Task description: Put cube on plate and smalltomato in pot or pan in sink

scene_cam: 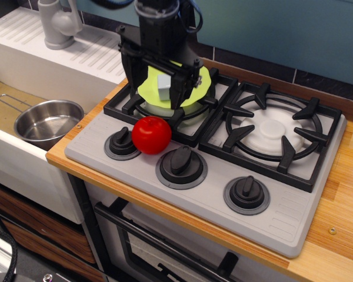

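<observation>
— What am I looking through here?

— I have a single fixed view, set high in front of the stove (223, 158) and tilted down at it from the front-right.

— How close?

— Middling: the whole hob fills the centre, the sink (23, 76) and tap (57, 22) sit at my left edge, the wooden worktop (341, 205) runs off right, the oven door below.

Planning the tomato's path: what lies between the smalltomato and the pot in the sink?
In the single camera view, a black stove knob and the wooden counter edge lie between the smalltomato and the pot.
</observation>
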`<state>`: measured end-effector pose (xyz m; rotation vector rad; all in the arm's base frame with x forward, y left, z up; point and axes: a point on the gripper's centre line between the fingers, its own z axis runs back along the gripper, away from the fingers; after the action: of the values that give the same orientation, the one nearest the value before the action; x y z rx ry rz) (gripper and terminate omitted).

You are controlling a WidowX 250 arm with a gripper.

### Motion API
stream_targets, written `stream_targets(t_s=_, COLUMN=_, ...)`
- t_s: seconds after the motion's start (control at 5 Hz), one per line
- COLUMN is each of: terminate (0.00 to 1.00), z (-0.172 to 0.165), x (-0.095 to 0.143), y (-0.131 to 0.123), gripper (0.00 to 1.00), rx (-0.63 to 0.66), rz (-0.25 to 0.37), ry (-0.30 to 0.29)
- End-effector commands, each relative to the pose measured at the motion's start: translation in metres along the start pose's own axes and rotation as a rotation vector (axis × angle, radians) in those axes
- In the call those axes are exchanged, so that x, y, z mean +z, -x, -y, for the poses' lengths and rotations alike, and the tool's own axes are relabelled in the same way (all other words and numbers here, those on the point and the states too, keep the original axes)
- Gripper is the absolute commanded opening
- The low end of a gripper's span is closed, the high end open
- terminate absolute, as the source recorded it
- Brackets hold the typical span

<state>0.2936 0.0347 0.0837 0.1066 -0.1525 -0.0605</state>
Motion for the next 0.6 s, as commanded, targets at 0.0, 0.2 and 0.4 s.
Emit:
stream_targets(t_s=0.0, terminate=0.0, z=-0.0073, x=0.0067, y=0.0027, gripper=1.0, rx=0.037, rz=0.101, ry=0.0)
stream_targets(t_s=0.2, terminate=0.0, z=-0.0118, x=0.0029, y=0.0065, gripper=1.0, rx=0.037, rz=0.107, ry=0.005)
stream_targets(t_s=0.4, terminate=0.0, z=-0.0159, x=-0.0015, y=0.0081, gripper=1.0, rx=0.032, rz=0.111, ry=0.009)
